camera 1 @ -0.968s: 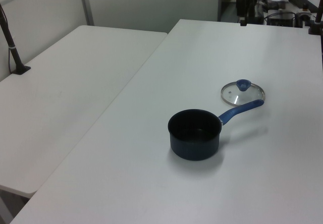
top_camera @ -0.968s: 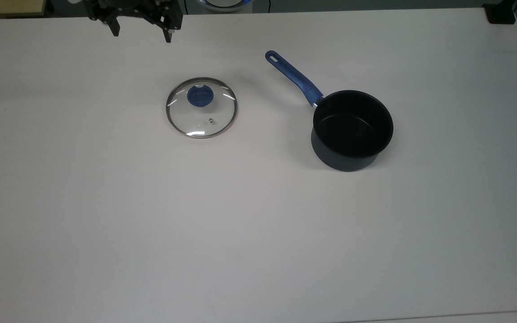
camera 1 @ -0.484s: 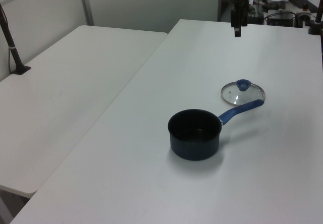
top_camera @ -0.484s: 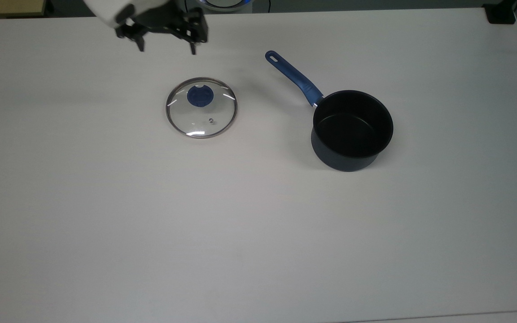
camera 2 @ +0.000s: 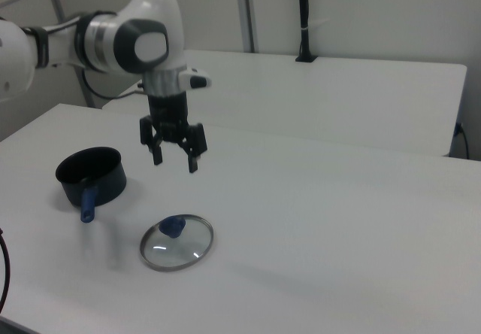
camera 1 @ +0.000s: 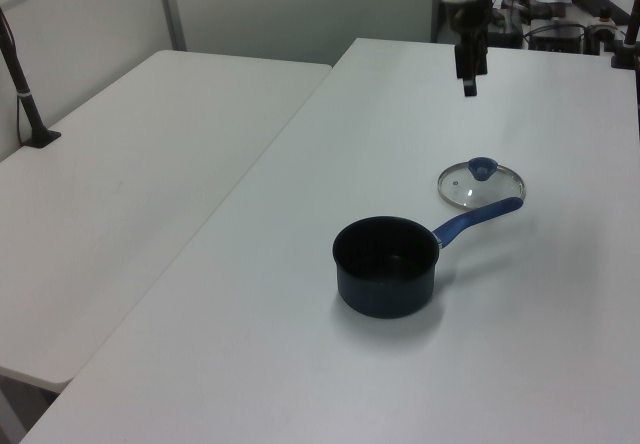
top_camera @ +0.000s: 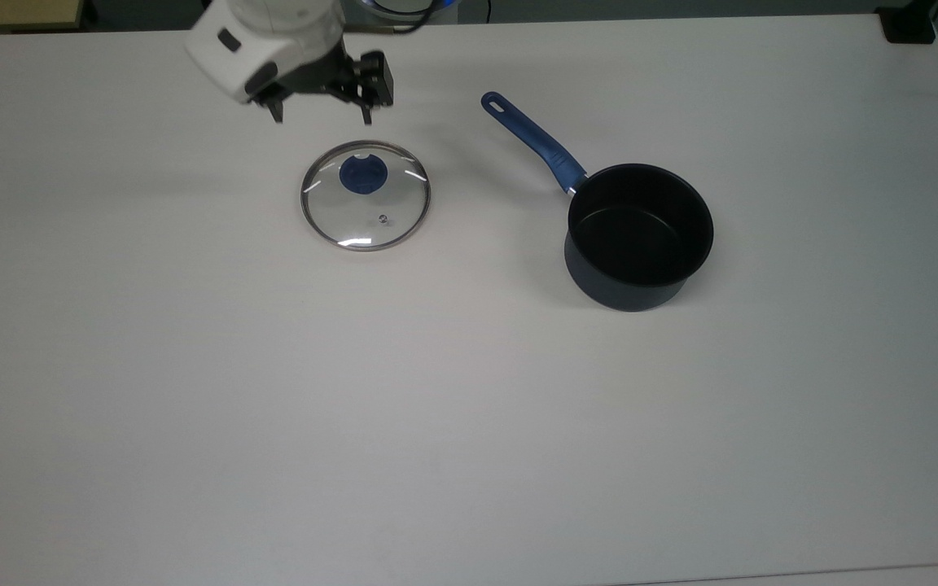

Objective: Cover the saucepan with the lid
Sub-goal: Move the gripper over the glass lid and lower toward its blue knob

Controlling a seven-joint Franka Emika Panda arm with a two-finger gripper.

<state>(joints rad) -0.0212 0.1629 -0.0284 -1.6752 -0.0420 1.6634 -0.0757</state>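
Observation:
The glass lid (top_camera: 365,195) (camera 1: 481,184) (camera 2: 176,242) with its blue knob lies flat on the white table. The dark saucepan (top_camera: 638,236) (camera 1: 386,265) (camera 2: 91,177) stands upright to the top view's right of the lid, its long blue handle (top_camera: 532,142) pointing toward the table's far edge. My gripper (top_camera: 321,116) (camera 1: 469,86) (camera 2: 174,162) hangs open in the air above the table, just beyond the lid toward the top view's upper left, nothing between its fingers.
The white table (top_camera: 469,407) stretches wide around both objects. A second white table (camera 1: 130,184) stands beside it at the left view's left. A black post (camera 2: 303,18) rises at the back in the right view.
My gripper has moved from the table's far edge toward the lid and come lower. The lid and saucepan have not moved.

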